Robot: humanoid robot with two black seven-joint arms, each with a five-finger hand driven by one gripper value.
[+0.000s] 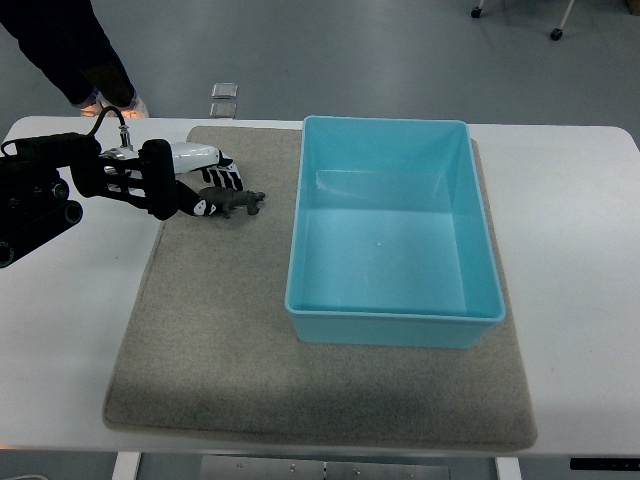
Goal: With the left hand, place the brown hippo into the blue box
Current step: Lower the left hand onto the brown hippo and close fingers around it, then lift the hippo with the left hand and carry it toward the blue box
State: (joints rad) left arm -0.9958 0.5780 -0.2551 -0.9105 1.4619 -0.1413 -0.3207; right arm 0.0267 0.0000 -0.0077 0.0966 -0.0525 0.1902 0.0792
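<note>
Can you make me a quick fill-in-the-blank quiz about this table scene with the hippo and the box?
1. The left hand is at the hippo, which lies on the grey ____.
2. The box holds ____.
3. In the picture, the hippo lies to the ____ of the box.
4. The colour of the box is ____.

Missing words: mat; nothing; left; blue

Bright even overhead light, soft shadows, mild glare on floor, sharp focus
</note>
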